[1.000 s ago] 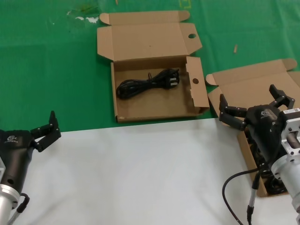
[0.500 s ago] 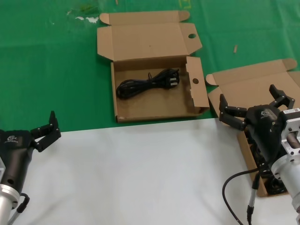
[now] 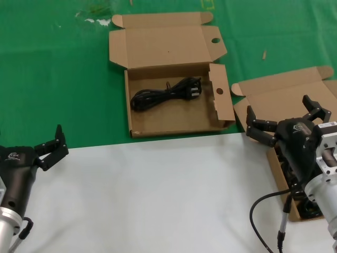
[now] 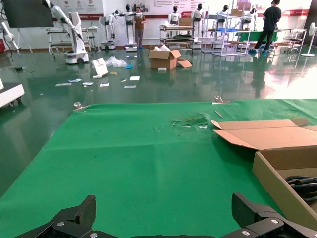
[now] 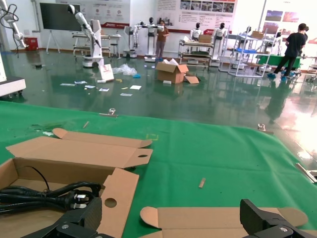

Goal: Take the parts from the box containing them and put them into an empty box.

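The wide holed box sits at twelve o'clock with one cable bundle inside. The askew box lies at three o'clock beneath the right gripper, fingers spread, empty. The left gripper waits open at eight o'clock. The cables look light, floppy and glossy; grip the bundled middle.

Both arms were just sitting low at the near edge, one on each side. The left arm's black two-finger gripper came in from the bottom-left corner on a silver wrist, pointed up and toward the right, fingers spread apart with nothing between them. The right arm's black gripper was at the right side, also wide open and empty, its chunky silver wrist behind it and a black cable looping down off it.
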